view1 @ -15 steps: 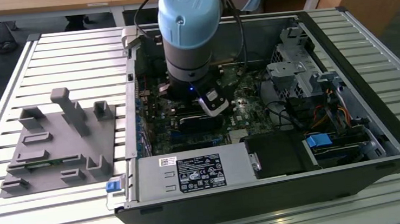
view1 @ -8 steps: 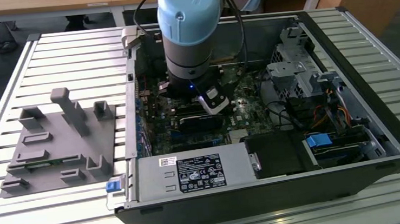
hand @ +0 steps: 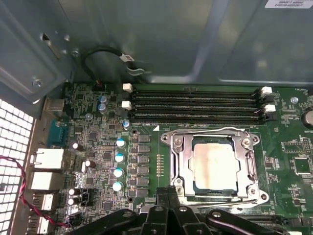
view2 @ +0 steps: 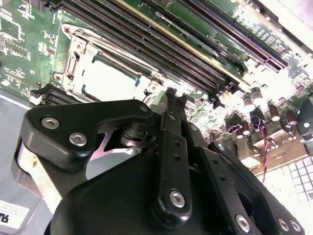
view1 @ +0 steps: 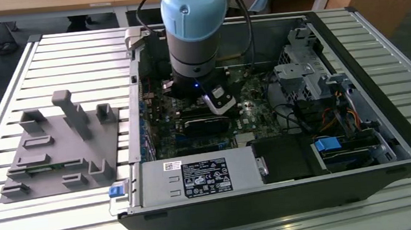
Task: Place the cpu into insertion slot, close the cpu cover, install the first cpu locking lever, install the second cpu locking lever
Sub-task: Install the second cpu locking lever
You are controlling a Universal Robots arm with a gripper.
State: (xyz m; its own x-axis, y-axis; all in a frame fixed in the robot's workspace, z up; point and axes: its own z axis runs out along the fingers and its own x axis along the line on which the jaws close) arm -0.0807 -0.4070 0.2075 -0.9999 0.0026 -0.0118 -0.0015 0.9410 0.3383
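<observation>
Square silvery-tan cpu (hand: 213,165) sits framed by thin metal cpu cover (hand: 182,157).

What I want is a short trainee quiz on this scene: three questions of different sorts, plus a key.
1. True or false: the small silvery-tan square cpu shows through the window of the thin silver metal cpu cover.
2. The cpu cover is: A upright; B flat over the cpu; C on the slatted table.
3. Fill in: the grey moulded fixture plate lies on the exterior view's ____ of the black computer case.
Key: 1 true; 2 B; 3 left.
</observation>
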